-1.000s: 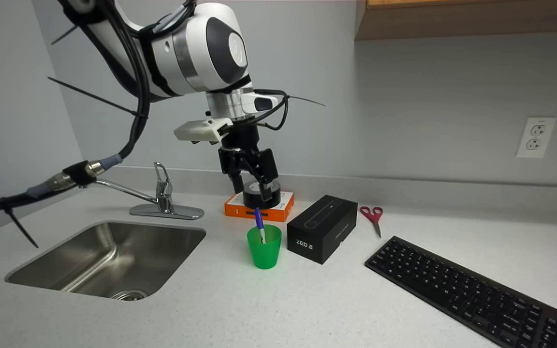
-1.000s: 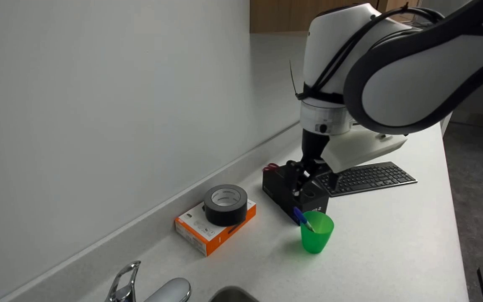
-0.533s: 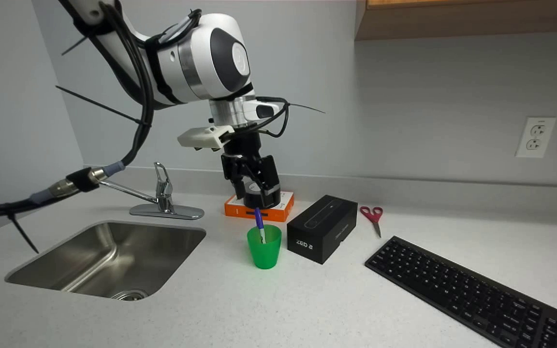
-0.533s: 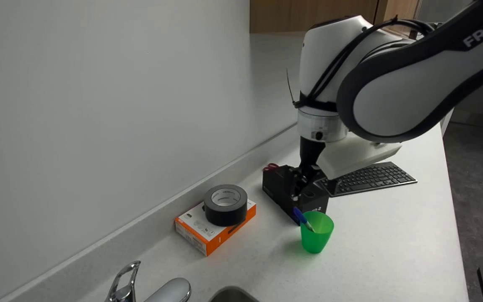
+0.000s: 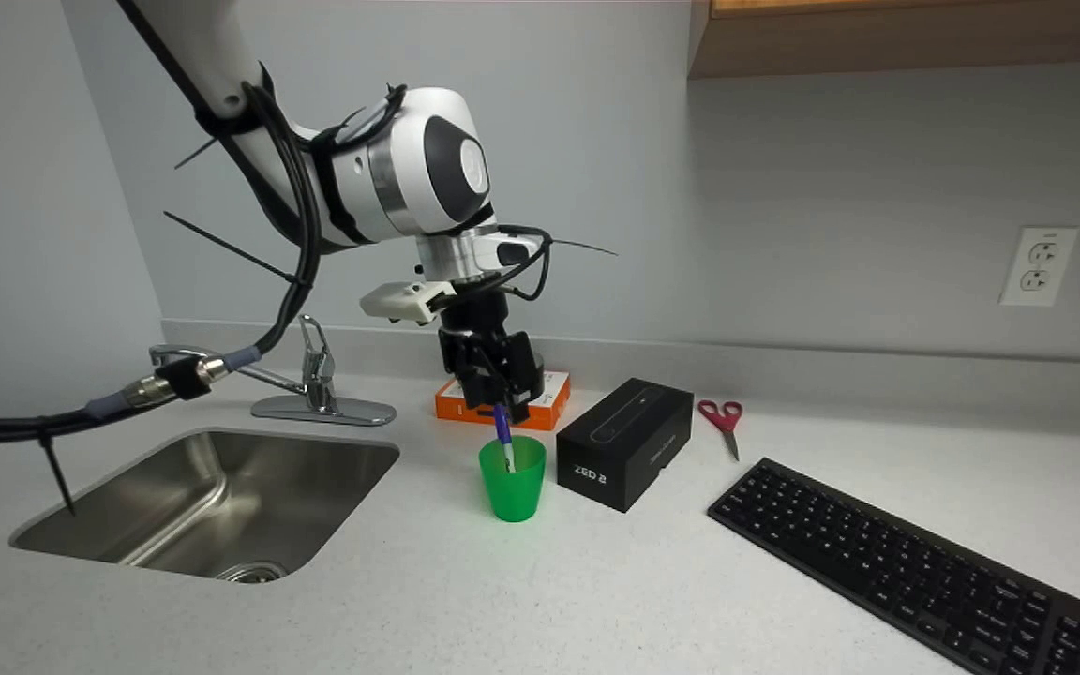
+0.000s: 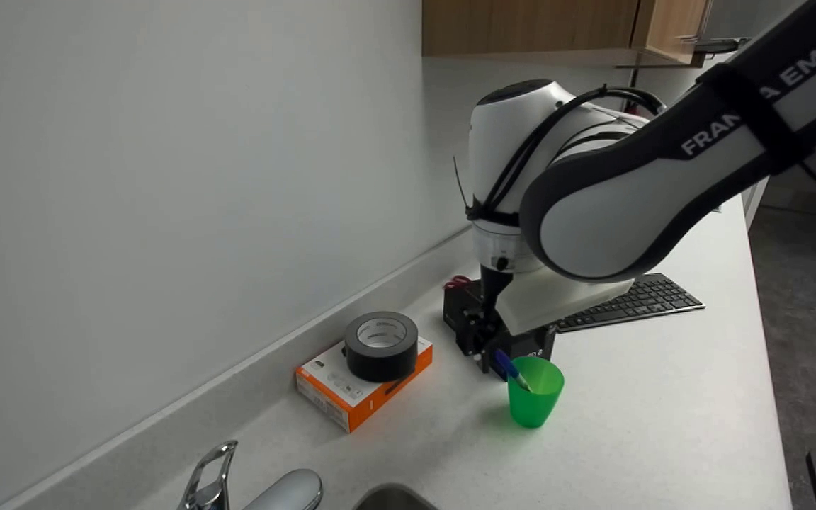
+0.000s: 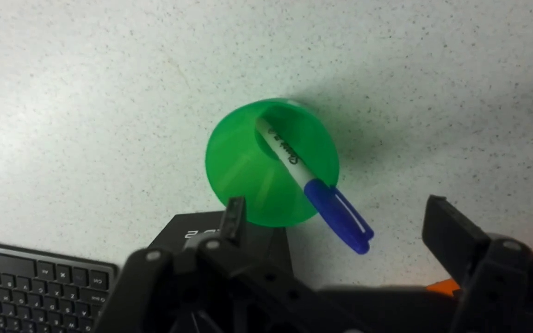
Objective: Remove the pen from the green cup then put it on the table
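the black two-fingered gripper (image 7: 336, 206) has come down near the slim blue-capped white pen (image 7: 309, 182), so the grasp looks next. the jaws stand wide, holding nothing. the pen leans in the small tapered green plastic cup (image 7: 259, 180), its blue cap (image 7: 338, 215) lined up between the fingers (image 7: 451, 231) in the wrist view.
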